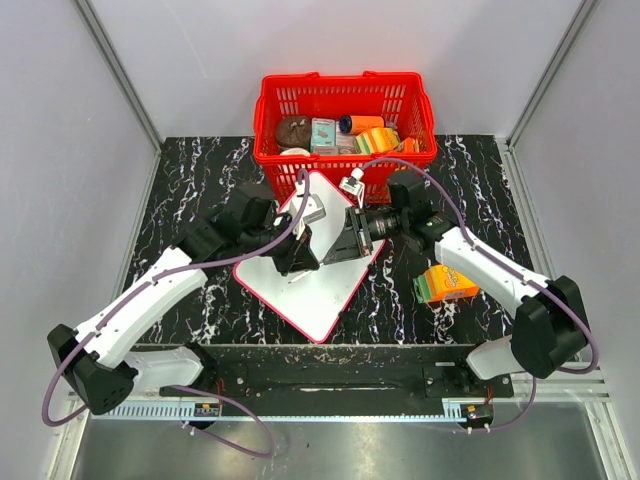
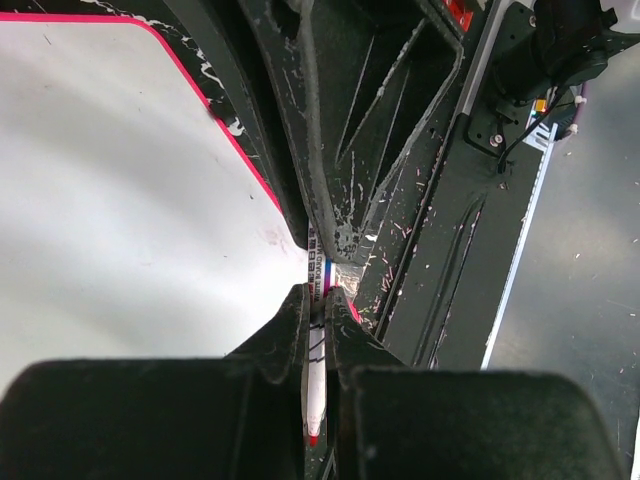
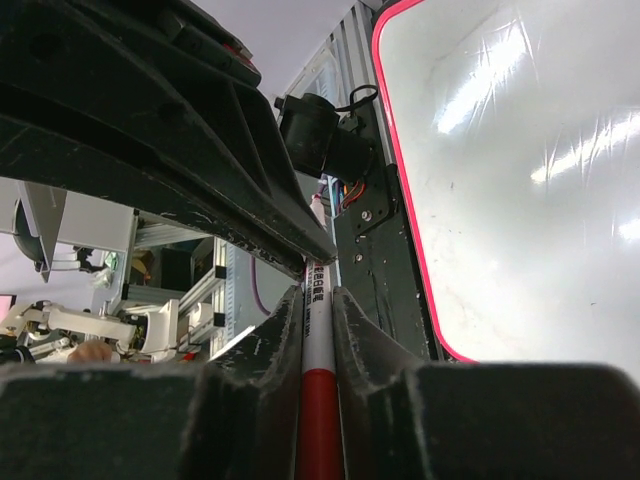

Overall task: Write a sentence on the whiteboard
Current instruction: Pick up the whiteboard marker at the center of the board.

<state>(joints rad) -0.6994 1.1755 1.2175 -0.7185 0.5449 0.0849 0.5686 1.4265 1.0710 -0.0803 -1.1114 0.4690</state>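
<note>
Here, the whiteboard [image 1: 322, 292] lay slantwise on the black marbled worktop [image 1: 195, 175], just in front of the red basket [image 1: 290, 100], its visible face plain white. Both arms met above its far half, their pincers facing each other tip to tip. The left pincer [image 2: 320, 292] was closed on a slim marker [image 2: 312, 395], the white barrel pinched between its fingers with a red end toward the wrist camera. The right pincer [image 3: 318, 290] was likewise clamped on the marker, a red section nearest its wrist. An orange box [image 1: 447, 284] sat on the worktop to the right, apart from the whiteboard.
</note>
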